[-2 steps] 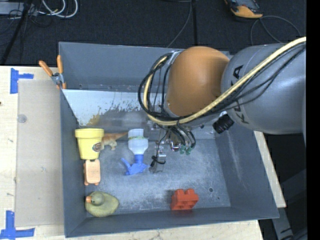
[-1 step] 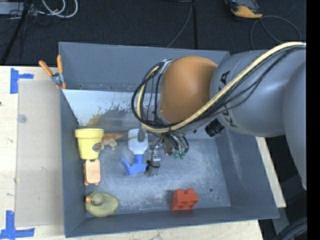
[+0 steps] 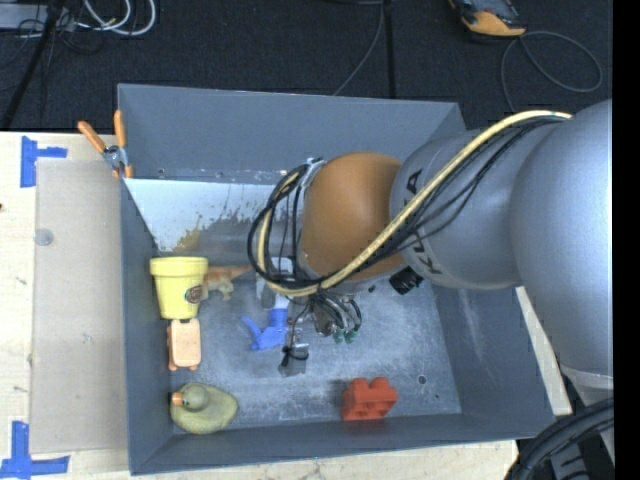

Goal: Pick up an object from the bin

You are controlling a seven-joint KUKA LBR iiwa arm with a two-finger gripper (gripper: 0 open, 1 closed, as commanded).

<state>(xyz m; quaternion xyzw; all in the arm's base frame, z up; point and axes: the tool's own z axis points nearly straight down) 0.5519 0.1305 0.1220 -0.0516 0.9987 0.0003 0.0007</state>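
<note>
Speckled grey metal makes up the floor of the bin, with some of the small things lying close together on it. Nearest the camera, at seven o'clock in the bin, a yellow-green rubber duck lies close to the front wall. A red, studded plastic block sits at about five o'clock. Farther in, a flat peach-coloured rectangular block lies by the left wall at eight o'clock. The gripper hangs low over the middle of the floor. Whether it is open or closed cannot be told, and nothing can be seen held in it. A small blue plastic piece lies just beside it at ten o'clock, the closest thing to it. Beyond, at nine o'clock, a yellow plastic cup lies with a small tan figure against its right side. Above them, the arm's rounded orange cover and looped cables reach in from three o'clock.
</note>
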